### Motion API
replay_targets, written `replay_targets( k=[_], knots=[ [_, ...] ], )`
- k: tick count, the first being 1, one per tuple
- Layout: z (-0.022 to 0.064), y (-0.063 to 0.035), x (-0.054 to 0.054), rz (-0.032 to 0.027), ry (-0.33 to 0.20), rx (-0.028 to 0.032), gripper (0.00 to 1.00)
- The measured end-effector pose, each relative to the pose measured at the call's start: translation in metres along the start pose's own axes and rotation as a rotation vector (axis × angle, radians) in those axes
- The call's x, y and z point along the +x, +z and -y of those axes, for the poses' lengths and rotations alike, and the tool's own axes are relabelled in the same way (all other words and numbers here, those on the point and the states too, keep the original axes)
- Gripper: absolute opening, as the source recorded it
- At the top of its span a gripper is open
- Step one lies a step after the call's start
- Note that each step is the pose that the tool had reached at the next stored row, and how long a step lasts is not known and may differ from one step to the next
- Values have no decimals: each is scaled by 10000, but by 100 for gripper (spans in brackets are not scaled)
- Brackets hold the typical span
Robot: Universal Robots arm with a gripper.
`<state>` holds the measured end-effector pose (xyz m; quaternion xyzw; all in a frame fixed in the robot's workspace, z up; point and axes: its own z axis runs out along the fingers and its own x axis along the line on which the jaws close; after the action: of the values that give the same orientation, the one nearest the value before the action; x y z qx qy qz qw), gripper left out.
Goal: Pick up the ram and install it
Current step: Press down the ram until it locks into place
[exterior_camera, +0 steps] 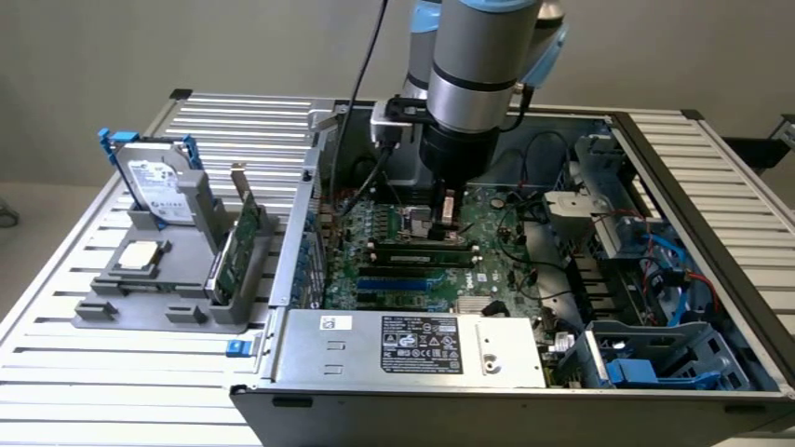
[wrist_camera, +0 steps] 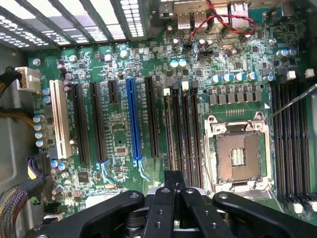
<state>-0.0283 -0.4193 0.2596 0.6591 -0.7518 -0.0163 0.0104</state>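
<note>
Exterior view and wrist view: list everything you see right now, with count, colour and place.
table: one, silver slatted, under everything
computer case: one, grey, open, on the table
motherboard: one, green, inside the case
ram: apparently one, green strip with dark chips, among the black slots below the gripper
CPU socket: one, silver-framed, empty, on the motherboard
blue slot: one, between black slots
power supply: one, silver, labelled, along the case's near edge
grey holder: one, on the exterior view's left
hard drive: one, silver-labelled, upright in the holder
expansion card: one, green, upright in the holder
arm: one, silver and blue, above the case
gripper: one, black, over the motherboard
</note>
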Motion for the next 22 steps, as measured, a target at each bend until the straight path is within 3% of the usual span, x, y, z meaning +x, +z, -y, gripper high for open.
replay_targets(
  k=[22],
  knots=[
    [1,34,1,151,3975,23,11]
  ],
)
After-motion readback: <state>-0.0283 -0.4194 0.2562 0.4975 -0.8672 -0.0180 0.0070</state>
